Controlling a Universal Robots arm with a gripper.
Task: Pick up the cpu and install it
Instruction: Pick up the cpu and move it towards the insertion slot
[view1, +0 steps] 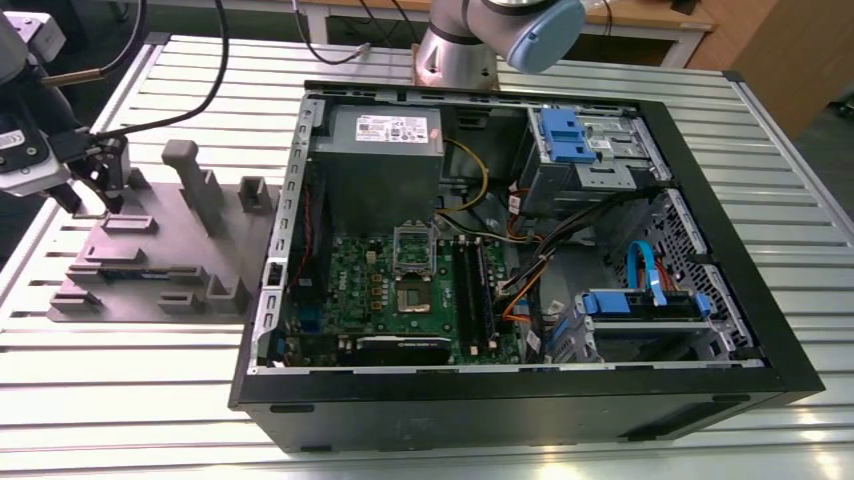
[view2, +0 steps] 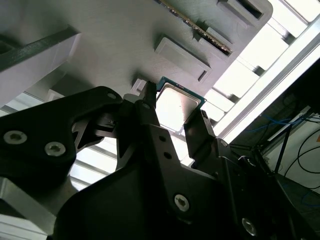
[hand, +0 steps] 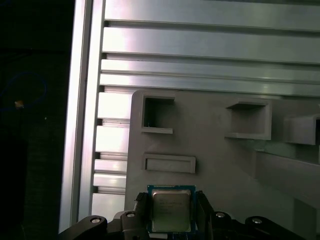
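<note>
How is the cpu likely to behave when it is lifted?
With its flat metal top, the cpu is probably stiff and light. Its thin, smooth edges may slip or tilt when squeezed. Being flat and square, it should not roll.

Silvery-grey cpu (hand: 171, 210), grey fixture (hand: 220, 170)

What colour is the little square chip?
The cpu is silvery grey on top with a greenish edge, clearest in the first wrist view.

exterior view: evenly bright | second wrist view: table (view2: 240, 75), cpu (view2: 172, 112) glare white; gripper (view2: 176, 109) backlit, dark
</note>
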